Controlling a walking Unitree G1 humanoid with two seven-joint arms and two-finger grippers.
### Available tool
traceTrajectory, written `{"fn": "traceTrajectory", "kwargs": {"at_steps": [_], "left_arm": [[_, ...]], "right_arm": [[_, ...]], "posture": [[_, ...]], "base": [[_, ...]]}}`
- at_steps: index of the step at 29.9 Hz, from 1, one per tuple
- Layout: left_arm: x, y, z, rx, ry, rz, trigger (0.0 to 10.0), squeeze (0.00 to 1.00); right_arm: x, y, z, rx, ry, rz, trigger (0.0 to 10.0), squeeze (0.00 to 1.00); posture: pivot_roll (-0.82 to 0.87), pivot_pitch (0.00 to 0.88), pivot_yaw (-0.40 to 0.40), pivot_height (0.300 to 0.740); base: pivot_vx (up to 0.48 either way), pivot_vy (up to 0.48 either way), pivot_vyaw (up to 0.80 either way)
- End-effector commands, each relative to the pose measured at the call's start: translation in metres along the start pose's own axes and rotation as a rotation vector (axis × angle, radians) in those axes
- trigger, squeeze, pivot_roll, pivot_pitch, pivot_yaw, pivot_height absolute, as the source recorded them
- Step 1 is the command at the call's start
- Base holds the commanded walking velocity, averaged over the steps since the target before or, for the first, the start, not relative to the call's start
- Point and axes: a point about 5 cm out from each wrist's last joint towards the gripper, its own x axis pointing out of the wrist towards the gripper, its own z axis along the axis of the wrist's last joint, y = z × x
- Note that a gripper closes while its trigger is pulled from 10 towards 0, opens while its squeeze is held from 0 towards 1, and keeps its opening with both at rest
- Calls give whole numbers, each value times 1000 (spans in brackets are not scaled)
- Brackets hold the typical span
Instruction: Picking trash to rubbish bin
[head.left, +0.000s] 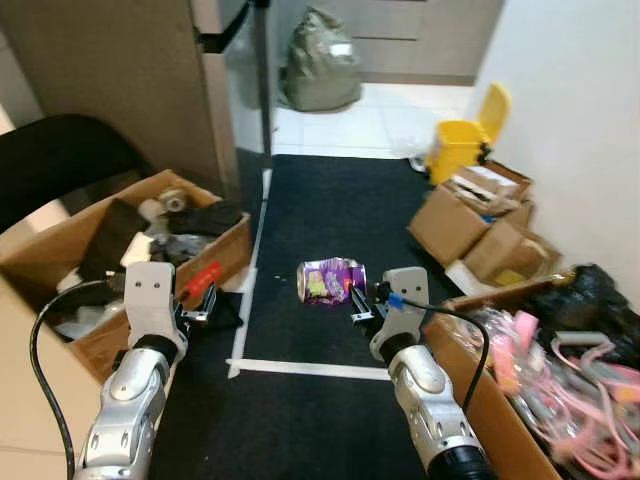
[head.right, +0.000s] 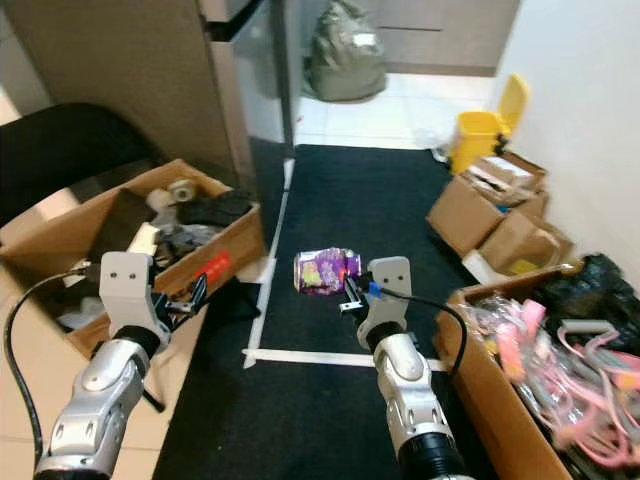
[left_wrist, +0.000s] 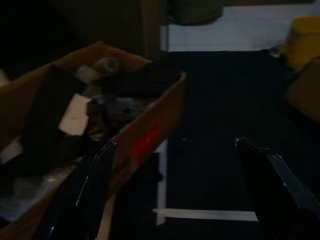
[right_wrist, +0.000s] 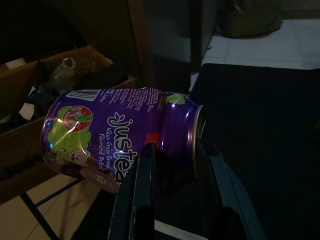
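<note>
1. Left eye view: the right gripper (head.left: 360, 300) holds a dented purple can (head.left: 331, 281) up over the black mat (head.left: 330, 215). The can lies sideways, its long axis running across the robot, with the gripped end towards the robot's right. Its print is too small to read here. The left gripper (head.left: 198, 297) hangs beside an open cardboard box (head.left: 215, 258) with a red label, whose writing I can't make out. A yellow bin (head.left: 462, 143) stands far off by the wall, lid up.
2. Right eye view: same scene; the can's far end is clear and points to the robot's left.
3. Left wrist view: dim. The left gripper's fingers (left_wrist: 87, 187) stand wide apart with nothing between them. The box contents are murky.
4. Right wrist view: the right gripper's fingers (right_wrist: 142, 187) pinch the can's rim end. White lettering reads "juste", the rest hidden behind the fingers; small script beside it partly reads "White Grape" and "Flavoured Drink". There is a barcode panel and a green-and-red emblem.
</note>
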Motion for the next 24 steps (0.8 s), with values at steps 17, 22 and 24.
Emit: {"fn": "traceTrajectory", "kwargs": {"at_steps": [17,22,24], "left_arm": [[-2,-1,-4,3,29,-1,10000,0],[-2,-1,-4,2,30,2,10000,0],[-2,-1,-4,2,31,-1,10000,0]], "right_arm": [[1,-1,1,-5,4,46,10000,0],[2,1,2,-5,3,62,10000,0],[4,1,3,-6,2,61,10000,0]], "posture": [[21,116,-3,740],[18,116,-1,740],[18,116,-1,740]], "base": [[306,0,537],[306,0,605],[304,0,600]]}}
